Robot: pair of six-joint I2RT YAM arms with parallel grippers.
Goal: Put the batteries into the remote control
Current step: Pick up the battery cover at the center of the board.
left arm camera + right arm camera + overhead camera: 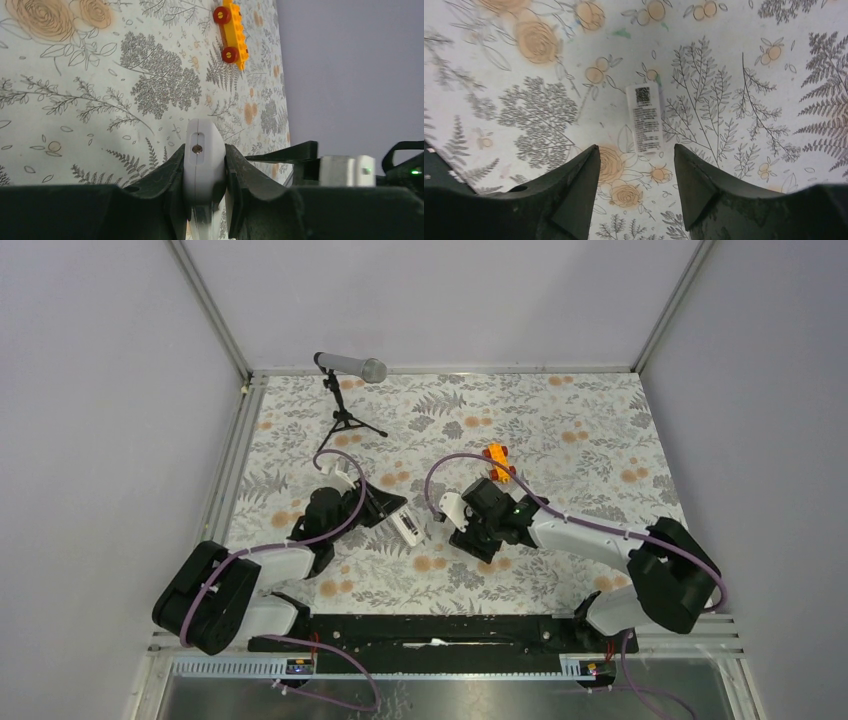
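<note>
L end effector [204, 155] fills the bottom of its wrist view. Its dark fingers [167, 175] are clamped on the remote control [202, 137], one on each flank. The remote is seen end-on and held broad side up: white, w/ a seam down the middle and a small round dot set in a slot near the top. No writing readable on that end. From the top cam, the remote sticks out of the fingers toward the R arm, left of centre over the floral-print bench [560, 420]. It's lifted off the bench.

R end effector [635, 152] is open, w/ its fingers [579, 185] spread and nothing held. A small flat white cover piece [644, 117] lies on the bench just beyond the tips. It runs lengthwise btwn the two fingers and isn't touched. Its label has a QR-type code at the far end, then several lines of tiny print, too small to read.

Orange toy car [231, 32] w/ red wheels lies well apart from the remote, farther back on the bench. A mic on a small tripod [352, 368] stands near the back edge, left of centre.
</note>
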